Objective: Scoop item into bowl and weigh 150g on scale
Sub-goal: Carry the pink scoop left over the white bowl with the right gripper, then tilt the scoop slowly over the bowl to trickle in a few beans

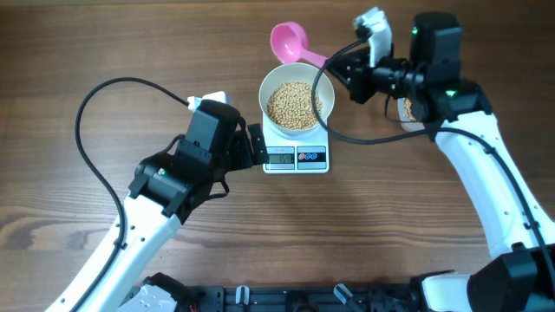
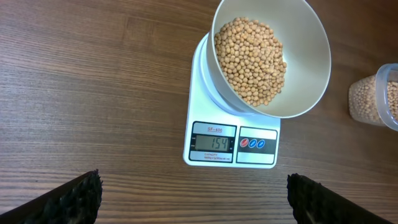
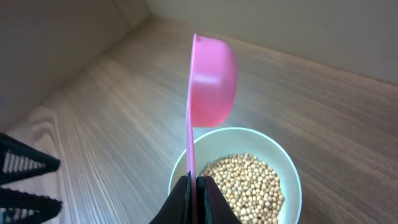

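Observation:
A white bowl point(image 1: 296, 105) holding tan beans point(image 1: 293, 105) stands on the white scale point(image 1: 296, 159). In the left wrist view the bowl point(image 2: 305, 68), the beans point(image 2: 252, 59) and the scale point(image 2: 231, 143) fill the upper right, and the display reads 154. My right gripper point(image 1: 334, 62) is shut on the handle of a pink scoop point(image 1: 290, 41), whose cup lies beyond the bowl's far rim. In the right wrist view the scoop point(image 3: 211, 81) stands on edge above the bowl point(image 3: 283, 165), and the gripper point(image 3: 194, 186) pinches its handle. My left gripper point(image 1: 257, 146) is open, just left of the scale.
A clear container of beans point(image 2: 376, 96) stands to the right of the scale, mostly hidden behind my right arm in the overhead view. A black cable point(image 1: 364, 134) loops over the bowl's right side. Bare wood table point(image 1: 104, 52) lies all around.

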Controlling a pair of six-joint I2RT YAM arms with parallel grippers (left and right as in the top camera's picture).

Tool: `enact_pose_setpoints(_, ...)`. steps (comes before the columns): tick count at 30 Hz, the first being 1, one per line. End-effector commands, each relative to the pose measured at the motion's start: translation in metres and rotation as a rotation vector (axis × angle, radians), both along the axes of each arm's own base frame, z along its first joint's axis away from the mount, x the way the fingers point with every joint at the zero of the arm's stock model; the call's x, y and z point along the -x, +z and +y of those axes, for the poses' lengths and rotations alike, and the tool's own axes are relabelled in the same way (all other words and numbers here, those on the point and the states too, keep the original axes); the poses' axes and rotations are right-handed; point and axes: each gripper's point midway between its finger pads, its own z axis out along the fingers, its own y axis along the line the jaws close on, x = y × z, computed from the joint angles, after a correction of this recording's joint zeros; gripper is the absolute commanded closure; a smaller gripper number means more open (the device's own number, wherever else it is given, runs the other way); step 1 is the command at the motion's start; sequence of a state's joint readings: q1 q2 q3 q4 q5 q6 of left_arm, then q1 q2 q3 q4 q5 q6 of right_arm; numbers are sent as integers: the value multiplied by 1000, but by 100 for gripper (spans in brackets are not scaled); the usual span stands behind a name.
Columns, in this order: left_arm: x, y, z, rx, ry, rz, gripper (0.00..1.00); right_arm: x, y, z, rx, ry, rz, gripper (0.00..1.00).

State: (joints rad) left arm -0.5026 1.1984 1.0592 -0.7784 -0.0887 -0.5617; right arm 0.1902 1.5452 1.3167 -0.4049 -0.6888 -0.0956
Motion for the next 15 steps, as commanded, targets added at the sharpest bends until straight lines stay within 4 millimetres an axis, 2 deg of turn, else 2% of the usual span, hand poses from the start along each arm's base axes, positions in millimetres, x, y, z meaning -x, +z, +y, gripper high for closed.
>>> enact_pose_setpoints(1,-1,3,3,-7,4,-15,0,-9,-18,-11,152,-60,-37,96)
enact_pose_setpoints(4,-1,3,3,-7,4,-14,0,-4,-32,-19,234,-46,-29,96)
enact_pose_setpoints(8,-1,3,3,-7,4,-15,0,1,-59,-32,387,-38,-3,96)
enact_pose_setpoints(13,-1,3,3,-7,4,-15,0,-4,-72,-18,401,-10,-6,96)
enact_pose_setpoints(15,-1,3,3,-7,4,-15,0,-3,-85,-12,420,5,17,96)
